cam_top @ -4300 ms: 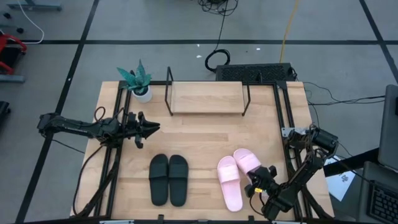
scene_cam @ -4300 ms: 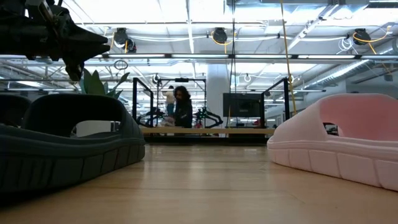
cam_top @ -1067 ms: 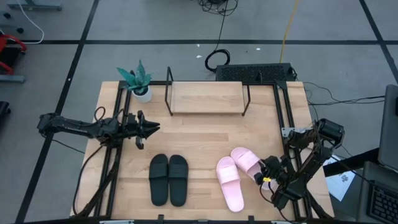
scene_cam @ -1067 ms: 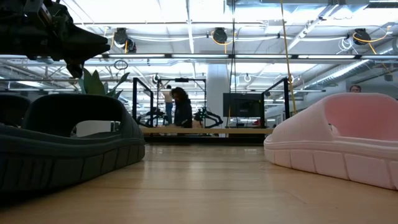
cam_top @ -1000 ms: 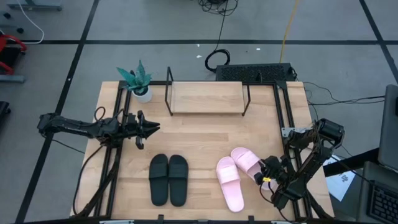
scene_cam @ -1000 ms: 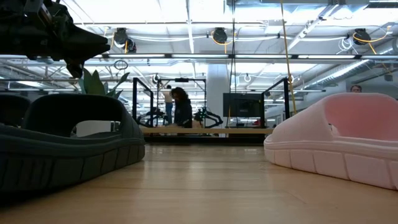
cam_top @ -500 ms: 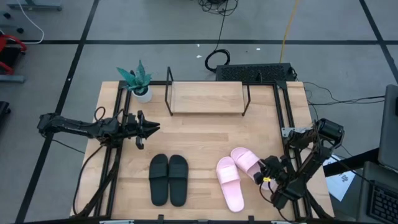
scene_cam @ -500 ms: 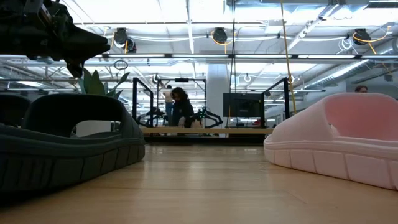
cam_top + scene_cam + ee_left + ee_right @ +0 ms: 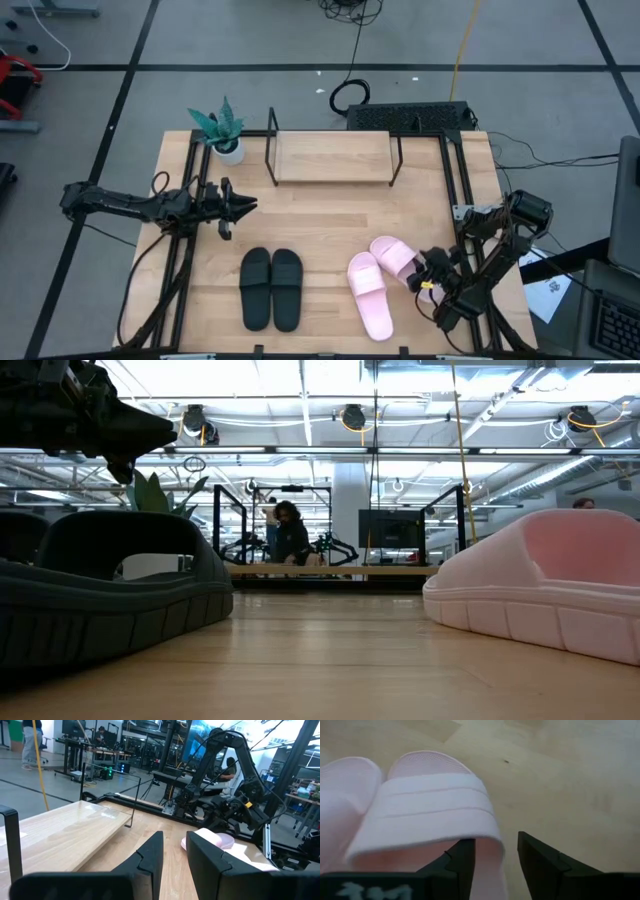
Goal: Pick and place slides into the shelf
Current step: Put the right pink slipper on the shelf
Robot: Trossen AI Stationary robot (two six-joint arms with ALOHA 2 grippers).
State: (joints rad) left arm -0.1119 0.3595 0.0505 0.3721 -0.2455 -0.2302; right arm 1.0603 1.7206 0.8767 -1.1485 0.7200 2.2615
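Observation:
The pink pair lies at the near right on its soles: one slide [image 9: 368, 295], and the other [image 9: 393, 255] farther right. My right gripper [image 9: 422, 270] is open at that farther-right slide's side. In the right wrist view one finger [image 9: 462, 862] reaches in under the wide strap [image 9: 430, 805] and the other finger [image 9: 540, 865] stands outside it. The black pair [image 9: 270, 290] lies at the near middle. The shelf [image 9: 333, 157] stands at the far edge. My left gripper [image 9: 245, 205] hovers over the table's left, its fingers a little apart with nothing between them. My right gripper has the strap's side edge [image 9: 492, 837] between its fingers, one inside the slide and one outside, coming slanted down from the table's right. Whether either finger touches the strap, I cannot tell. The slide lies flat on the table.
A small potted plant [image 9: 220, 130] stands at the far left corner beside the shelf. Bare wood lies between the shelf and the slides. People and workbenches show in the room beyond the table.
My right gripper has moved toward the table's far side, at the pink slide's strap. My left arm has kept still.

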